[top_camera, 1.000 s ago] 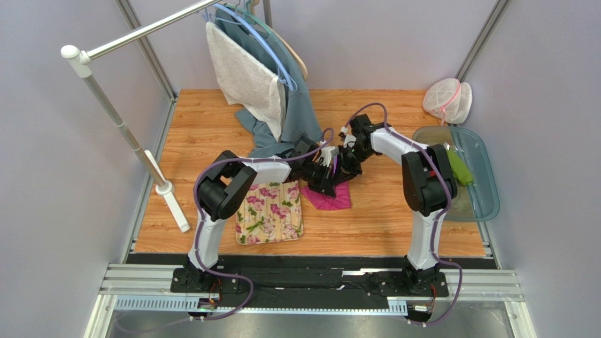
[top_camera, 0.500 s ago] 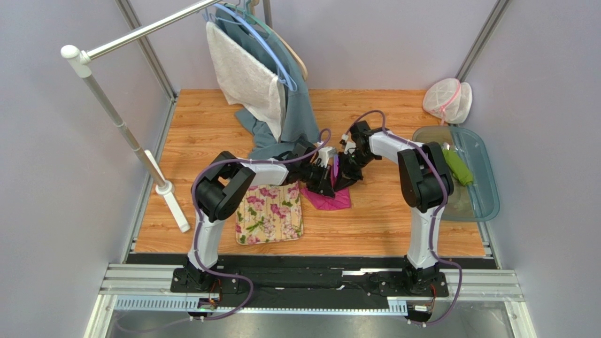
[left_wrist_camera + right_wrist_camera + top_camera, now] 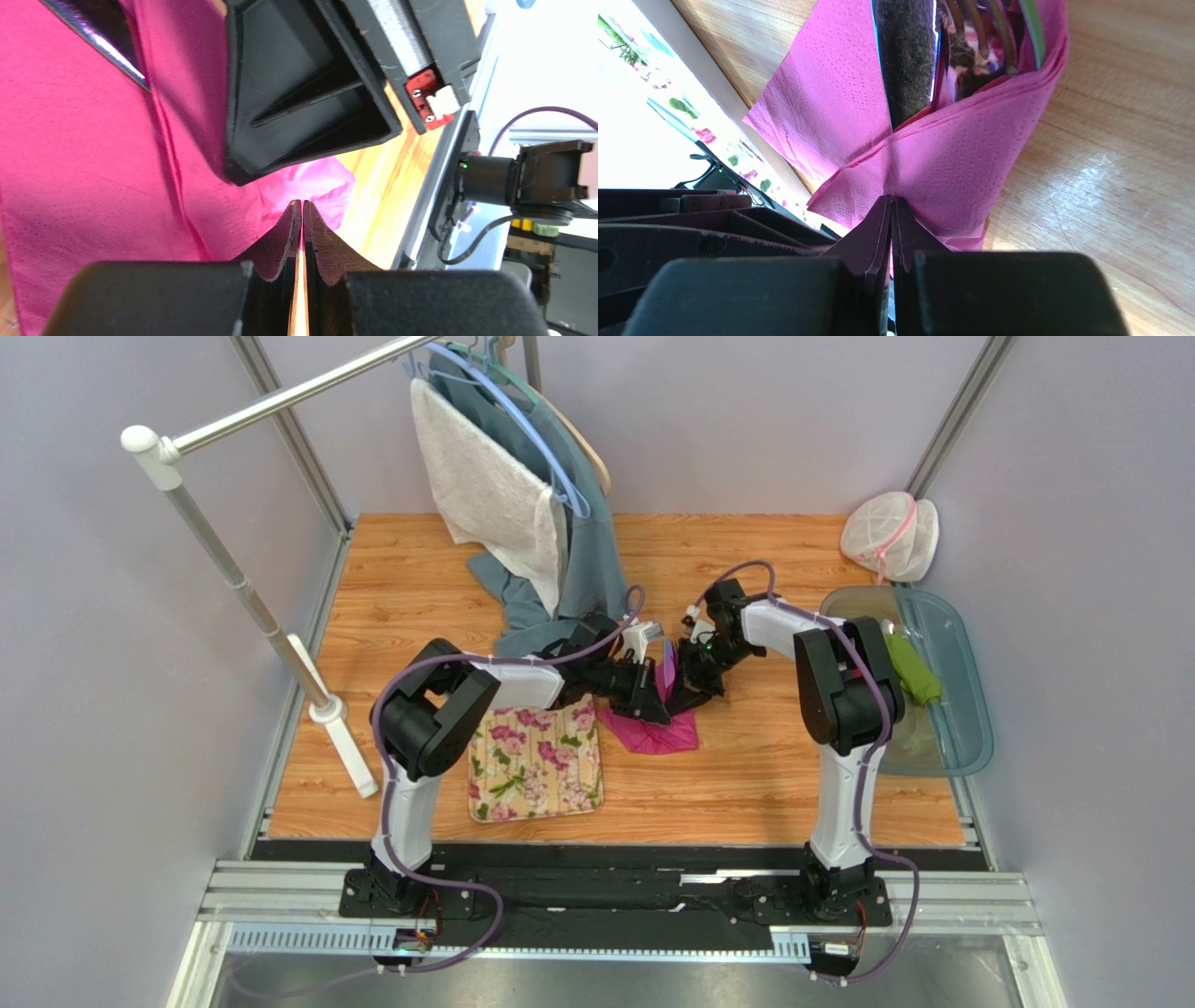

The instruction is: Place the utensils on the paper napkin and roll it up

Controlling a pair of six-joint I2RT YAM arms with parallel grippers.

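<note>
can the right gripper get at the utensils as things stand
Probably not directly. The utensils sit wrapped in the paper napkin with only their ends showing, and the right gripper is shut on the napkin's fold beside them. It would likely have to let go first.

The surface (image 3: 421, 574) carries two claws, the left claw (image 3: 655, 703) and the right claw (image 3: 685, 696). There is one paper napkin (image 3: 659, 734), one flowered mat (image 3: 537, 759), one grey-blue cloth (image 3: 596, 546), one white towel (image 3: 484, 483) and one rack (image 3: 225, 574). One mesh bag (image 3: 888, 536) sits at the far right corner, and one clear tray (image 3: 961, 714) with one green item (image 3: 912, 669) lies along the right edge. Of the utensils (image 3: 906, 70), at least two show: one fork (image 3: 980, 35) and one broad blade (image 3: 906, 35); the full count cannot be told
</note>
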